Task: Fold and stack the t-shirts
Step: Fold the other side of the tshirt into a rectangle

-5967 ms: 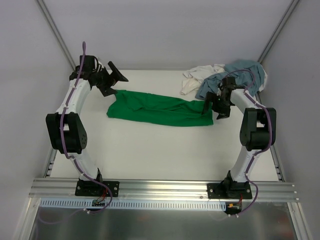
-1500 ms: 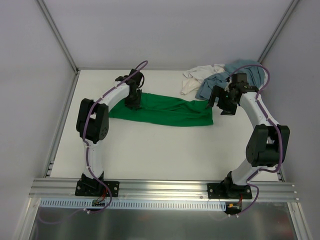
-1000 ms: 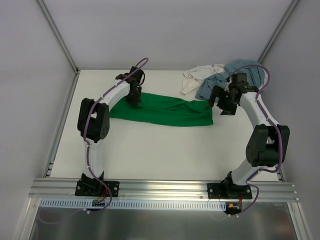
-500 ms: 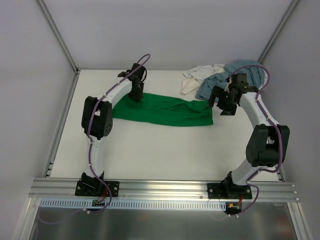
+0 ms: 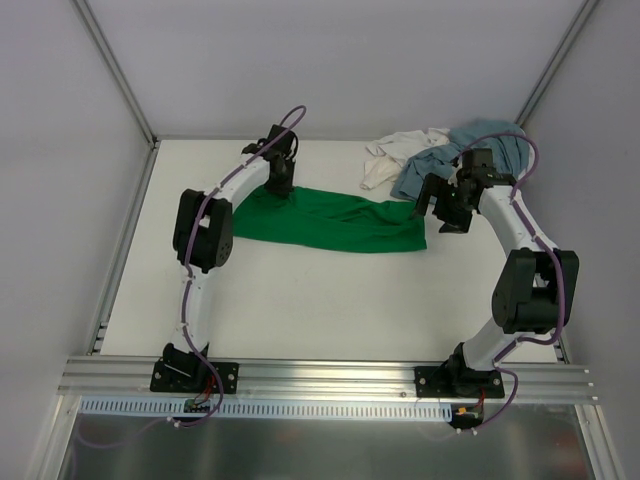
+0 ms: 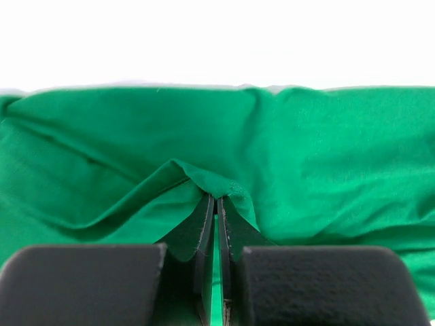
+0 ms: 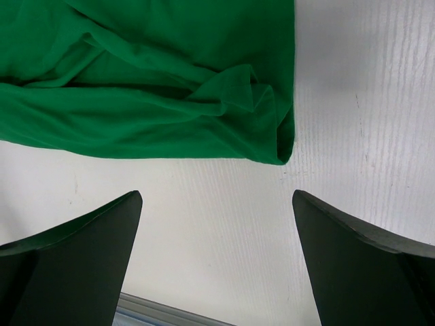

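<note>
The left hand (image 5: 279, 186) is clamped tight on the green shirt (image 5: 340, 221). In the wrist view the hand (image 6: 216, 200) has its two thin fingers (image 6: 204, 227) pressed flat together with a little ridge of green cloth (image 6: 306, 156) pinched between them, and the fabric peaks up like a tent right at the tips. It's gripping near the left end of the shirt, a little in from the far edge.

The right hand (image 5: 440, 205) is spread as wide as it goes and isn't holding anything. It hangs by the right end of the same shirt. From its own camera the hand (image 7: 216, 197) has a finger out at each side with bare counter (image 7: 353, 102) between them, and the rumpled right corner of the shirt (image 7: 156, 81) sits just ahead of the tips. I honestly can't tell how high it is off the surface.

The green shirt itself lies in a long, wrinkly band running left to right across the back half of the counter (image 5: 300, 290), roughly between the two hands.

The other two are bunched up in the far right corner. The white shirt (image 5: 395, 155) is on the left of that heap and the grey-blue shirt (image 5: 490, 140) on the right. They're touching and tangled, neither one folded, and the right arm reaches past just beside them.
</note>
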{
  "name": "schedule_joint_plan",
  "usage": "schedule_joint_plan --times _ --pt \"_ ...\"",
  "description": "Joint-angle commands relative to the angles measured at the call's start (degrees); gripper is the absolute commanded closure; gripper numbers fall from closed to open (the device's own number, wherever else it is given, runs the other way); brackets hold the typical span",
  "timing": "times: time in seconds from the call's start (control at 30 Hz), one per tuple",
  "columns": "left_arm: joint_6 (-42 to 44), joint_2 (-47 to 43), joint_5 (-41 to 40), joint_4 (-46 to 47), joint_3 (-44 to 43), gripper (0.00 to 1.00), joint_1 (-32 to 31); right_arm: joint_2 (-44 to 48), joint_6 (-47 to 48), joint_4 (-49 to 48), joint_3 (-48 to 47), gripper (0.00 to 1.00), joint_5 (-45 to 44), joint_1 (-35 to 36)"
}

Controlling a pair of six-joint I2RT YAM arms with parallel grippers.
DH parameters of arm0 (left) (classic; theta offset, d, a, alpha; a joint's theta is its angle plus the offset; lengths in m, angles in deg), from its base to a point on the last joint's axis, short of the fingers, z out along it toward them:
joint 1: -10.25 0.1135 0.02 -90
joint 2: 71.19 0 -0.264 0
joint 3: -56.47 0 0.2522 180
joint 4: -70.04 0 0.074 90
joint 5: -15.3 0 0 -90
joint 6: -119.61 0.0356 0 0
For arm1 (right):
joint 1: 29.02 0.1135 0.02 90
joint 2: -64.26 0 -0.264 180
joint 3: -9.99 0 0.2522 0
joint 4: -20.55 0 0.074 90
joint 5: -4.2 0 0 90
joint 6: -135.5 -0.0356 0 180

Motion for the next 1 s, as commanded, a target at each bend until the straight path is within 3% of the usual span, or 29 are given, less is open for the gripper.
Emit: schedule_joint_plan --times 0.0,0.97 --pt "0.79 1.34 2.93 2.95 -2.88 1.00 -0.36 0.32 -1.01 -0.05 -0.26 0.01 1.08 -0.40" --pt "2.99 -2.09 11.19 5.67 -1.13 1.00 -3.44 -1.17 -2.24 -1.28 -0.44 0.00 3.10 -0.49"
